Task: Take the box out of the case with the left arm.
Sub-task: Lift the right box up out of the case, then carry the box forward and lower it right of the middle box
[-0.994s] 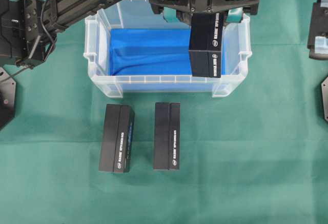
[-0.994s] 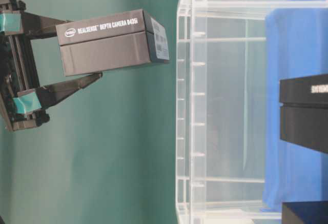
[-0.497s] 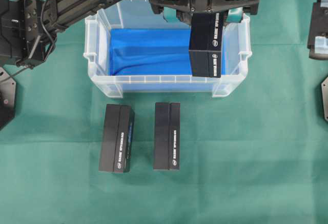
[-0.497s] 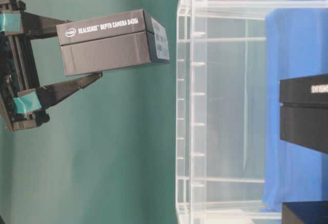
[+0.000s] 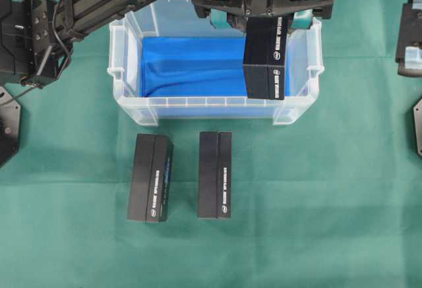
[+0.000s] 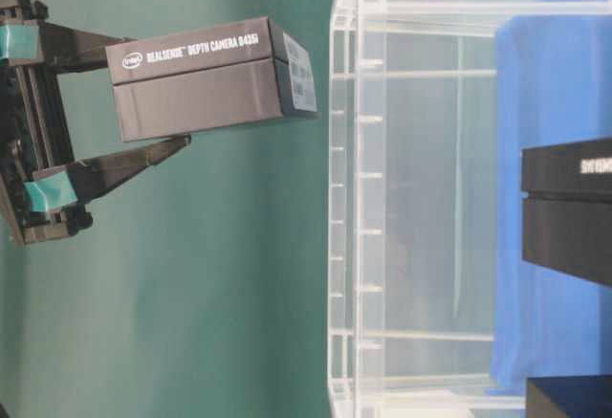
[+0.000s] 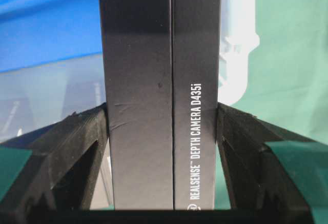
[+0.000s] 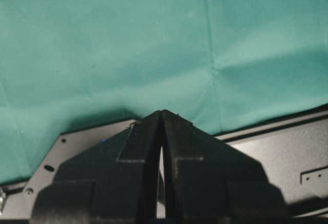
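Nearest the camera in the overhead view, two black boxes (image 5: 150, 178) (image 5: 215, 174) lie side by side on the green cloth (image 5: 316, 202), just in front of the case (image 5: 120, 70). The case is clear plastic with a blue cloth (image 5: 191, 64) on its bottom. Above the case's right end, the left gripper (image 5: 262, 12) pinches the box (image 5: 265, 57) between its fingers (image 7: 77, 142); the table-level view shows the box clear of the case's rim, hanging in the air. The box's side reads "RealSense Depth Camera D435i". The left arm (image 5: 99, 1) reaches in from the case's far left. Well right of the case, the right gripper (image 8: 162, 131) rests with fingers pressed together.
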